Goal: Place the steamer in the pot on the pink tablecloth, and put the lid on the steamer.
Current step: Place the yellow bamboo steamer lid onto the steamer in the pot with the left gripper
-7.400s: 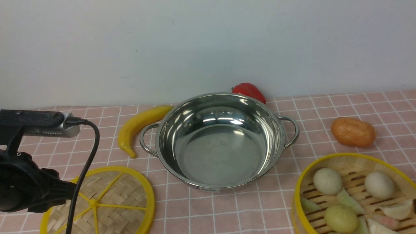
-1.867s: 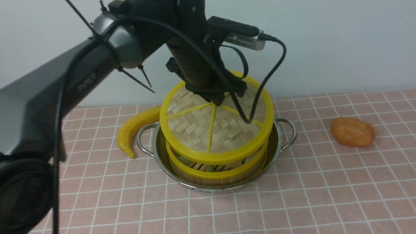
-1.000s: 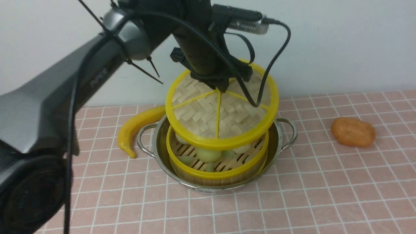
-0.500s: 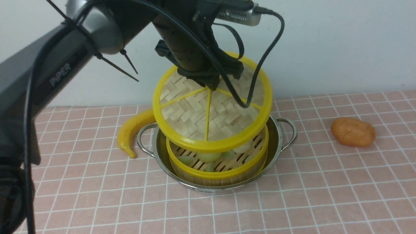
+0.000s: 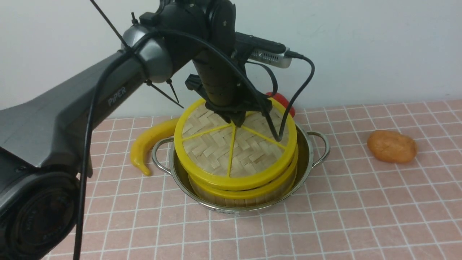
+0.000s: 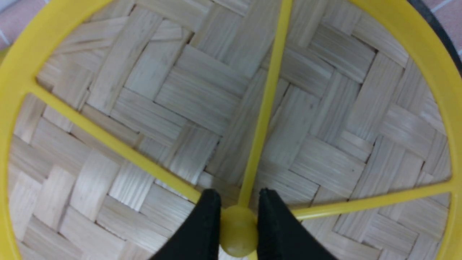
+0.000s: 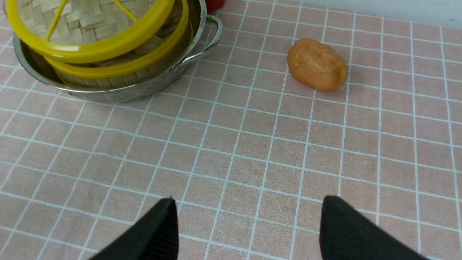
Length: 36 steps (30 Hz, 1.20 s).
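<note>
The left gripper (image 6: 238, 202) pinches the lid (image 5: 231, 151) by its middle; the lid lies under it, on the steamer (image 5: 245, 192) in the pot (image 5: 311, 159). The right gripper (image 7: 247, 213) is open.

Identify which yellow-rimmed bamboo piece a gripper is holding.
The flat woven lid with yellow spokes, pinched at its hub by the left gripper; the deeper steamer basket sits beneath.

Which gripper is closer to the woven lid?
The left. The left gripper grips the lid by its centre hub, over the pot. The right gripper hangs open above the pink tablecloth, apart from the pot, touching nothing.
</note>
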Each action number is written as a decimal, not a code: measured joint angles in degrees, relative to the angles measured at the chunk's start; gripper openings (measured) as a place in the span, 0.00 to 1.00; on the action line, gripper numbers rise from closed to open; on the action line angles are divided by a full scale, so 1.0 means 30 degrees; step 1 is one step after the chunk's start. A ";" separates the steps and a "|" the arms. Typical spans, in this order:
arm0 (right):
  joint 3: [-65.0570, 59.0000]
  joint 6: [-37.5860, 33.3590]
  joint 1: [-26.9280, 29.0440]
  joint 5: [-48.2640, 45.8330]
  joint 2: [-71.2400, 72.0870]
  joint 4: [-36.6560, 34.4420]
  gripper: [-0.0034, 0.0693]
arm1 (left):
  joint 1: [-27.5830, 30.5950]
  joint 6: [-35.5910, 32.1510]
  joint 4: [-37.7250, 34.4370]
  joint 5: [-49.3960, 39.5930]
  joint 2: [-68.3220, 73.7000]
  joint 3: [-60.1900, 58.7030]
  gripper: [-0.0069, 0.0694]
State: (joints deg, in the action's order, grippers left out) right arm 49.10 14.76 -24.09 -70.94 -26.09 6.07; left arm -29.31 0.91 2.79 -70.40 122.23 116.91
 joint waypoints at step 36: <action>0.0000 0.0124 0.0000 0.0000 0.0000 0.0000 0.75 | 0.0000 -0.0022 -0.0018 0.1068 0.1419 0.0000 0.24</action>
State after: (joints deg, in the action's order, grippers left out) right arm 49.10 15.13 -24.09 -70.94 -26.09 6.07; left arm -29.31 0.84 2.74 -67.20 126.49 116.91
